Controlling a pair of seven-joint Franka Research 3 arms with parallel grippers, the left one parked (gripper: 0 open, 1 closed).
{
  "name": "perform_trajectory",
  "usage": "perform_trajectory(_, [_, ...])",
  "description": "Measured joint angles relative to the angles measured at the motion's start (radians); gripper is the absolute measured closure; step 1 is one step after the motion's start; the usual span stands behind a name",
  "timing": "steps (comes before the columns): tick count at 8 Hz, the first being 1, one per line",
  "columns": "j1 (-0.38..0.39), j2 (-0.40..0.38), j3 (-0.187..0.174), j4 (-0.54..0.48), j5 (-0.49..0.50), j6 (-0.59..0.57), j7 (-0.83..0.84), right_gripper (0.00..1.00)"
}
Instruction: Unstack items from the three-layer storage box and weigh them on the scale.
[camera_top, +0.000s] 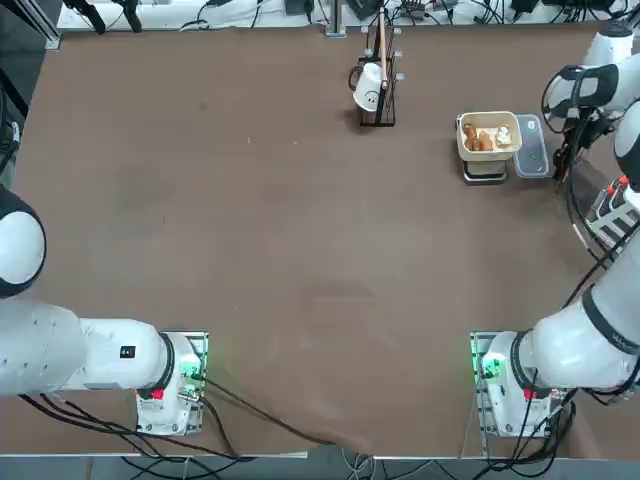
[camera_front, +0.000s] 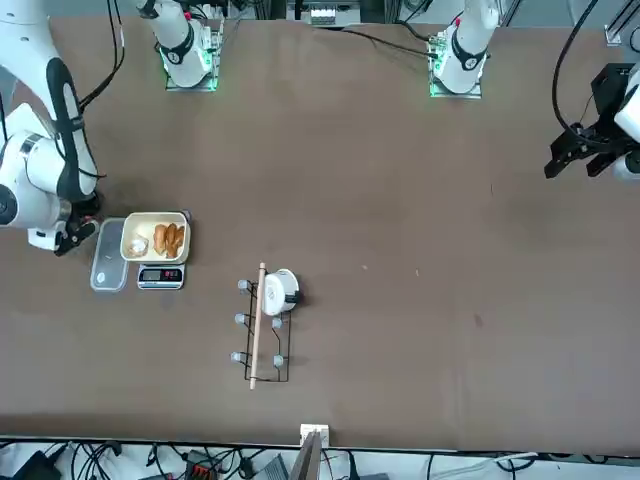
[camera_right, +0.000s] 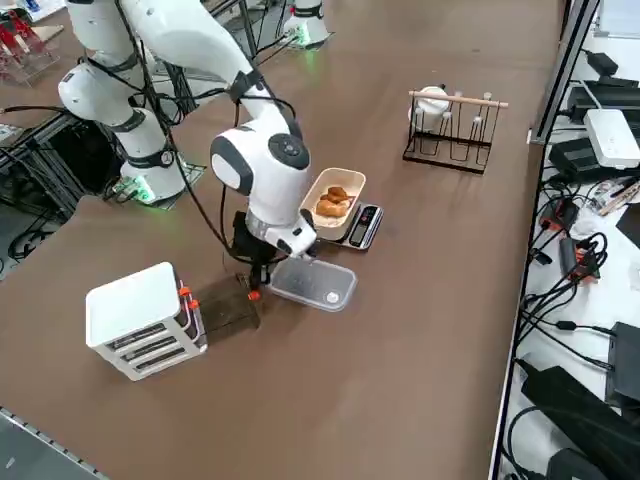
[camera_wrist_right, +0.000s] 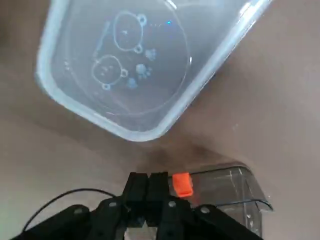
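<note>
The scale (camera_right: 362, 226) carries a cream bowl (camera_right: 335, 188) holding the items: three brown pieces (camera_top: 476, 138) and a whitish one (camera_top: 503, 134). At the table's right edge stands the white three-layer storage box (camera_right: 140, 315). A clear drawer (camera_right: 225, 307) with an orange tab (camera_wrist_right: 181, 184) sits pulled out of it. My right gripper (camera_wrist_right: 148, 191) is shut and low over the table. Its fingertips stand right beside that tab, between the drawer and a clear plastic container (camera_wrist_right: 125, 65). I cannot tell whether they pinch the drawer's edge. In the right side view the gripper (camera_right: 257, 283) hangs under the white wrist.
A black rack (camera_top: 378, 85) with a white cup (camera_top: 368, 88) stands at the far middle. The clear container (camera_right: 315, 283) lies next to the scale. The right arm's cables hang near the storage box (camera_top: 612, 212).
</note>
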Motion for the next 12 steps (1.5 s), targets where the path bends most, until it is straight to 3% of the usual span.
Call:
perform_trajectory(2, [0.000, 0.006, -0.002, -0.019, -0.012, 0.035, 0.000, 0.98])
perform_trajectory(5, [-0.005, 0.006, -0.068, -0.032, -0.098, 0.026, -0.003, 0.98])
perform_trajectory(9, [-0.009, 0.006, -0.126, -0.073, -0.117, 0.025, -0.009, 0.98])
perform_trajectory(12, [-0.008, 0.005, -0.131, -0.075, -0.141, 0.027, -0.009, 0.98])
